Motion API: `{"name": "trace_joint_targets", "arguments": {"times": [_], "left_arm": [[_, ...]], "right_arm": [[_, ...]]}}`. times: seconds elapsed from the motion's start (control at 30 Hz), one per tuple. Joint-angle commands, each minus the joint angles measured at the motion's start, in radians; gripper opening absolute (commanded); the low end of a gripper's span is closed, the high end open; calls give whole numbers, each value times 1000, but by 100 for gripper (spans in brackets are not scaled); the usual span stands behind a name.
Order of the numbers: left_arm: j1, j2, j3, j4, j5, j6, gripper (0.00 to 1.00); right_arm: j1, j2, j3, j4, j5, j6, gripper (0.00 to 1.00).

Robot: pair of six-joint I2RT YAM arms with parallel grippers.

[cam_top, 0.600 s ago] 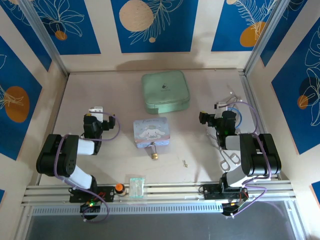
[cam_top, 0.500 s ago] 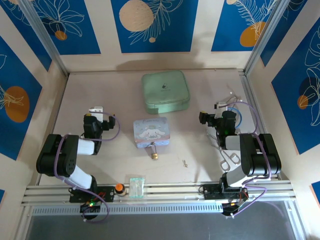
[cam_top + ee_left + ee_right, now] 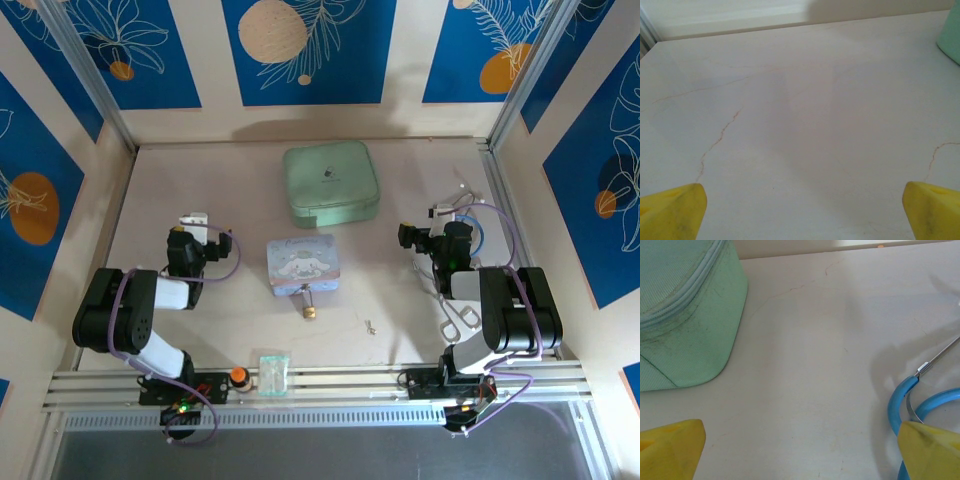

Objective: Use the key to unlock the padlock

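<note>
The left jaws stand wide apart, their yellow fingertips [image 3: 675, 212] at the two bottom corners of the left wrist view, with bare counter [image 3: 800, 125] between them and nothing held. A corner of the green case [image 3: 952, 30] shows at the far right of that view. From above, the left arm [image 3: 130, 310] lies folded near the counter's left side, its wrist pointing away from the base.

The right jaws are just as wide and hold nothing. Their fingertips [image 3: 670, 447] sit low in the right wrist view. The green case [image 3: 680, 315] is ahead to the left. A blue loop [image 3: 905, 400] with a thin metal rod lies by the right fingertip; whether they touch cannot be told. The right arm [image 3: 505, 310] is folded near the right side, and silver scissors [image 3: 460, 318] lie partly under it.

The padlock [image 3: 310, 310] lies on the counter between the arms, just in front of the lilac tin [image 3: 304, 264], its shackle toward the tin. The key [image 3: 369, 325] lies by itself on the counter, near the padlock and to its right. Both are well apart from either jaws. Behind the tin sits the green case [image 3: 330, 183]. A small clear packet [image 3: 273, 370] rests at the near rail.
</note>
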Motion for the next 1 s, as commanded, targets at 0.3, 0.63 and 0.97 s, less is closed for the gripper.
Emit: {"name": "trace_joint_targets", "arguments": {"times": [0.3, 0.63, 0.97], "left_arm": [[-4, 11, 29, -6, 43, 21, 100], [-3, 10, 26, -4, 50, 18, 100], [-2, -59, 29, -65, 94, 35, 99]], "right_arm": [[6, 12, 24, 24, -16, 10, 99], [6, 10, 22, 28, -19, 11, 99], [-1, -28, 25, -5, -2, 31, 99]]}}
